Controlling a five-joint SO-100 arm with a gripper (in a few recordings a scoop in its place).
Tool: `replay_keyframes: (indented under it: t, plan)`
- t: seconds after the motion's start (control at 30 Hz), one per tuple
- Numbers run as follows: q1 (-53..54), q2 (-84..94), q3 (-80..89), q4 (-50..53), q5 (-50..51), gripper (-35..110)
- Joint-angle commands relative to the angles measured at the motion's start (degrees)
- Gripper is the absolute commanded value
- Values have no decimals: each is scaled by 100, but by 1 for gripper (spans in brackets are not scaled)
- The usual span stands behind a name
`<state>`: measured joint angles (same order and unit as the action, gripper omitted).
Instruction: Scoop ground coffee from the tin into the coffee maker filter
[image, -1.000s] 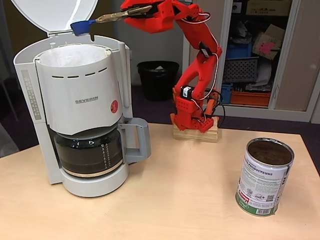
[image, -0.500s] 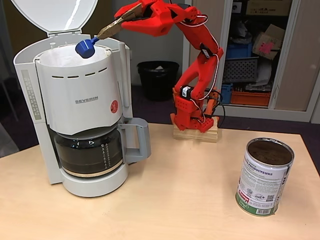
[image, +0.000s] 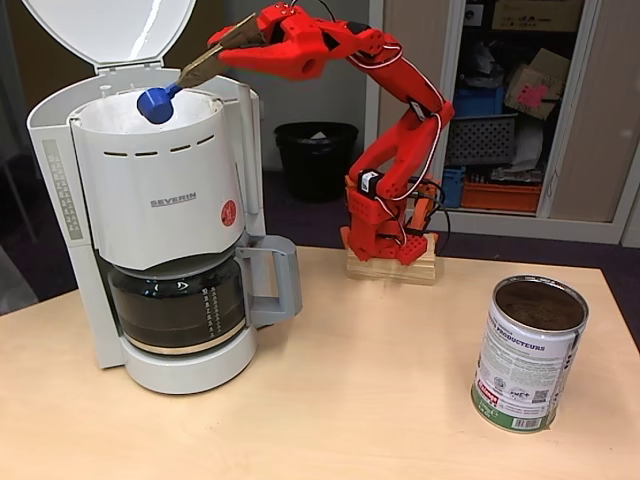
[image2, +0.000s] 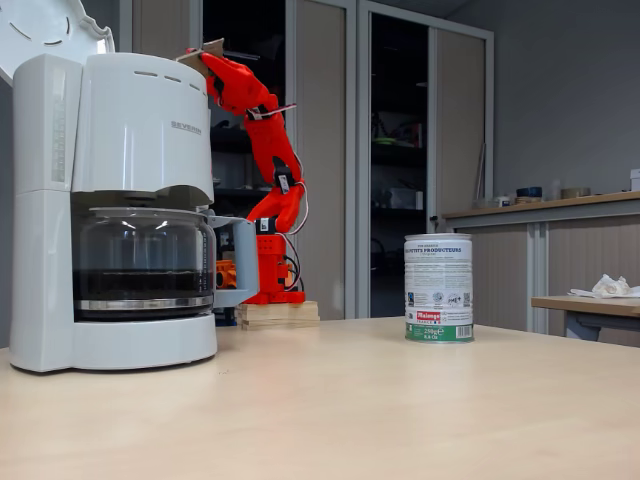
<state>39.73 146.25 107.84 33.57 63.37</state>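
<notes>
White slotted filter (image: 150, 180), paper-lined

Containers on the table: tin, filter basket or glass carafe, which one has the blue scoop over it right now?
The coffee maker filter. The gripper holds the blue scoop tipped over its open top, while the tin stands apart and the carafe sits beneath the basket.

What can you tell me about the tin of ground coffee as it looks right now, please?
The tin is a shiny metal cylinder standing upright on the light wooden table, well to the right of the coffee maker in both fixed views. Its lid is off, and dark brown ground coffee fills it nearly to the rim. A white paper label with black lettering and green and red marks wraps it. Nothing touches it but the table.
</notes>
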Motion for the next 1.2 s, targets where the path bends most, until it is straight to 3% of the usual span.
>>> replay_keyframes:
  t: [0.0, 0.33, 0.7, 1.17]
  plan:
    - [176, 114, 79, -255, 466, 0]
    - [264, -255, 176, -1116, 2795, 0]
    - [-62, 53, 835, -1318, 5054, 0]
    - [229, 677, 1477, -1608, 5687, 0]
